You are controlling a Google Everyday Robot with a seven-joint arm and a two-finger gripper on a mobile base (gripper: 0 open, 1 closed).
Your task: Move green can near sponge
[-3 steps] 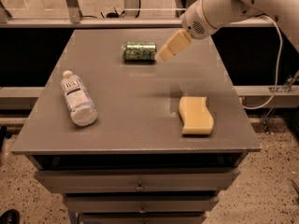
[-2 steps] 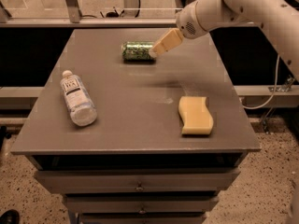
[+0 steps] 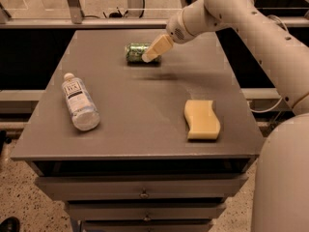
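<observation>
Camera view: green can [image 3: 135, 52] on its side near the counter's [image 3: 145, 124] far edge, long axis left-right, right end meeting the hand [image 3: 148, 56], whose grip state cannot be told; sponge [image 3: 202, 119] well apart, toward the near right corner.

The grey flat surface [image 3: 140, 105] is open through its middle. A broad strip runs between the small green-and-white metal can [image 3: 135, 52], lying on its side towards the far edge, and the pale yellow wavy foam sponge [image 3: 202, 119] at the front right. The clear plastic bottle with a white label [image 3: 79, 102] lies well apart on the left. The tan gripper [image 3: 148, 55] is at the can's right end, and the white arm [image 3: 241, 13] reaches over the far right corner.
</observation>
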